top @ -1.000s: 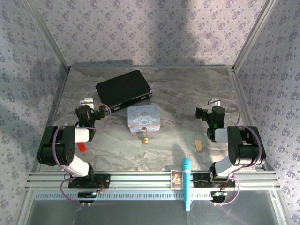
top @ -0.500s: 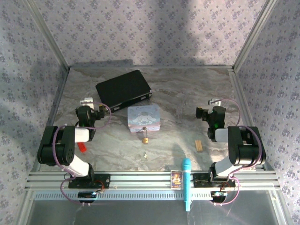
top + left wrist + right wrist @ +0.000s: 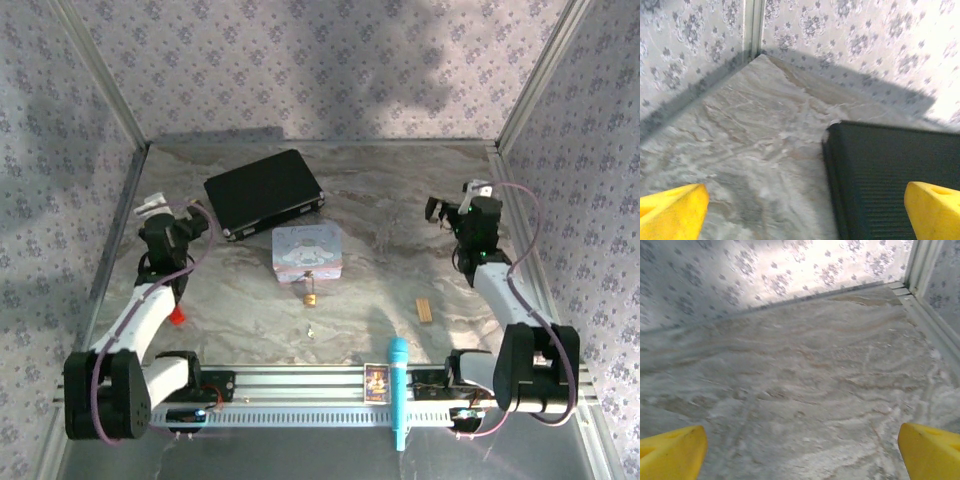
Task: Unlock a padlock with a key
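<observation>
The tiny brass padlock [image 3: 310, 298] lies on the marble table just in front of the pastel tin [image 3: 307, 250]. A little nearer, the silvery key [image 3: 310, 331] is a mere speck on the table. My left gripper [image 3: 199, 221] is raised at the left, beside the black case [image 3: 264, 191], open with nothing between its yellow fingertips [image 3: 671, 212]. My right gripper [image 3: 434, 209] is raised at the right, well away from the padlock, open and empty; its yellow fingertips [image 3: 931, 451] frame bare marble.
A tan ridged wooden block [image 3: 425, 310] lies front right. A small red object [image 3: 177, 316] lies by the left arm. A blue microphone [image 3: 398, 390] and a small card [image 3: 376, 382] rest on the front rail. Patterned walls enclose the table.
Both arms have unfolded and risen: the left gripper swung out to the left and back, the right gripper moved back and right. The padlock and key lie where they were.
</observation>
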{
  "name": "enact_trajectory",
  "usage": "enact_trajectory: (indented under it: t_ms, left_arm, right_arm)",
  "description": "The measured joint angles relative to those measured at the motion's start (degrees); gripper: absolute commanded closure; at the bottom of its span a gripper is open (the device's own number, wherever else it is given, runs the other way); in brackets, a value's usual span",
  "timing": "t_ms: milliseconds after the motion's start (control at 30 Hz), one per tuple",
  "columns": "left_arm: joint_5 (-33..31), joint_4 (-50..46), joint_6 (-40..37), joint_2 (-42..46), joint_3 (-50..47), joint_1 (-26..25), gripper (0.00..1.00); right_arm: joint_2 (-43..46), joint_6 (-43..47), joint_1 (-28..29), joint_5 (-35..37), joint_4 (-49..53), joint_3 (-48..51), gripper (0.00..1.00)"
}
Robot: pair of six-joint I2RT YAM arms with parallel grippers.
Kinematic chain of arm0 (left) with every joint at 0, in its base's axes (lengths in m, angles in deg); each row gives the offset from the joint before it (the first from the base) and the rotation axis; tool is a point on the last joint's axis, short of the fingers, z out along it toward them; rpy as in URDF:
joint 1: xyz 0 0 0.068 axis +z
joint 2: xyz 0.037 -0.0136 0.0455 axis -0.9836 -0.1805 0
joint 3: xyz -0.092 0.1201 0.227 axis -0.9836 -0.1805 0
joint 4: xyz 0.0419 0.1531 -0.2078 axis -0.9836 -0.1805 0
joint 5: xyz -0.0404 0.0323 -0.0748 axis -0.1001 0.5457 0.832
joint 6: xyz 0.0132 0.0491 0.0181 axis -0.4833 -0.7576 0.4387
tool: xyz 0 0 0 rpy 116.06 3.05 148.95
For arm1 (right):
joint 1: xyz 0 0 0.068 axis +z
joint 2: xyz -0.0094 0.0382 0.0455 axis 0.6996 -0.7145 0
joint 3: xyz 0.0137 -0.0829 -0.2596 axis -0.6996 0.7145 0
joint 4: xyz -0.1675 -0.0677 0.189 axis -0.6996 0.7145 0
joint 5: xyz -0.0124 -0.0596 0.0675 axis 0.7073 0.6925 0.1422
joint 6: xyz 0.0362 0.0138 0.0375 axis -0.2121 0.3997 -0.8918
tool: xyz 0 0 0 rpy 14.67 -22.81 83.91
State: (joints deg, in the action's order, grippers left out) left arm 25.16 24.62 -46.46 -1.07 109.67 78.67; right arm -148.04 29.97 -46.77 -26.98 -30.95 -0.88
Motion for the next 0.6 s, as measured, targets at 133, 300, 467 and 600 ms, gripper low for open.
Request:
enact_trajectory:
  t_ms: [133,300,467,600]
  left_arm:
    - [7.32,-9.88,9.53,0.94,3.28,-0.92,0.00]
    - [12.61,-27.23,13.57,0.11,10.51,-10.80,0.00]
    - [17.40,-36.50,16.37,1.20,12.76,-19.91,0.01]
    - [21.49,-38.75,20.85,2.93,10.82,-24.68,0.01]
  right_arm:
    - [1.57,-5.57,1.99,-4.76,7.80,-3.19,0.02]
    - [2.60,-9.57,13.97,-6.38,19.04,-4.11,0.06]
    - [2.67,-13.88,29.68,-3.45,26.53,-4.24,0.09]
    - [2.43,-18.62,41.64,-0.09,28.35,-3.48,0.14]
